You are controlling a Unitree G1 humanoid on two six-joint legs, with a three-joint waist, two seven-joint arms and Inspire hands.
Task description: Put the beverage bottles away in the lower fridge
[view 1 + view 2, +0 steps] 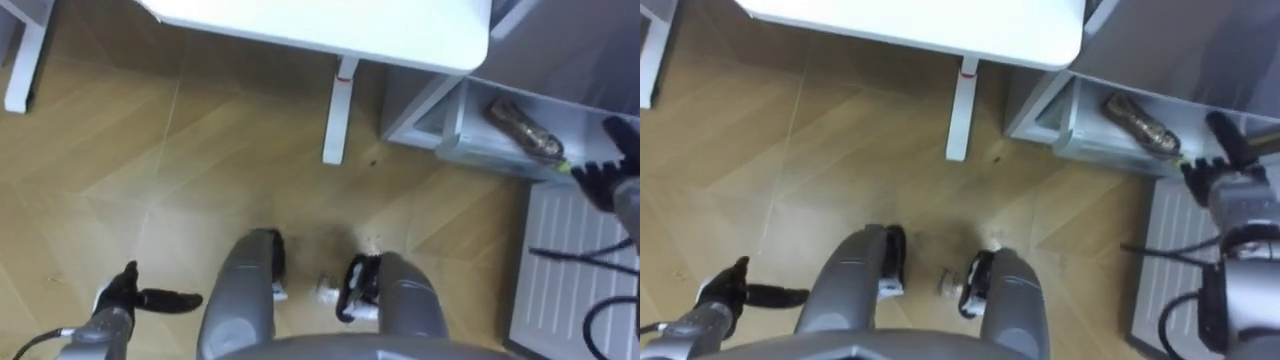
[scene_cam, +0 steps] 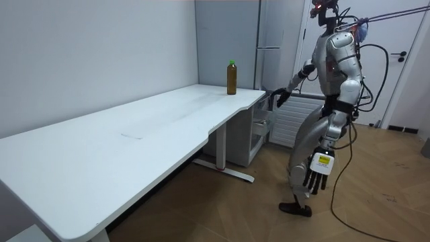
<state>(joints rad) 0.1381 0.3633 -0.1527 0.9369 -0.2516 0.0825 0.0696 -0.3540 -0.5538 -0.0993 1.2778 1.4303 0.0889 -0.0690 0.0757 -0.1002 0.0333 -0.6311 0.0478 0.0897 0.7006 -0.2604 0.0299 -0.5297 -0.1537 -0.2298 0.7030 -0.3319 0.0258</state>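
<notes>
- Left eye view. The robot looks down at the floor by the corner of a white desk (image 1: 300, 25). To its right is the open lower fridge compartment (image 1: 455, 125).
- 1 lying bottle (image 1: 522, 128) rests on its side in that compartment. Its long axis runs slantwise, with the green cap towards the robot's right.
- The right hand (image 1: 612, 172) hovers just beside the cap end with its fingers spread, and nothing is held. Whether a fingertip touches the cap cannot be told.
- The left hand (image 1: 135, 297) hangs low at the robot's left, well apart from the fridge. Its fingers are straight and it is empty.
- Room view. The robot stands upright to the right of the desk end and the grey fridge (image 2: 269, 33), with its right arm reaching forward.
- 1 standing bottle (image 2: 232, 77) is upright on the desk corner nearest the fridge. Its long axis is vertical and its green cap is on top.
- This bottle is the key relation. It lies towards the room view's left of the right hand, and higher than it.
- The right hand is plainly the nearer of the 2, and the left hangs by the thigh. The judgement is that the next reach falls to the right arm, raised over the desk edge for a side grasp.
- Right eye view. The layout is the same: the lying bottle sits slantwise in the compartment, and the right hand beside its cap is loose-fingered and empty.
- Judged progress: 1 drink is stowed and 1 is on the desk.
</notes>
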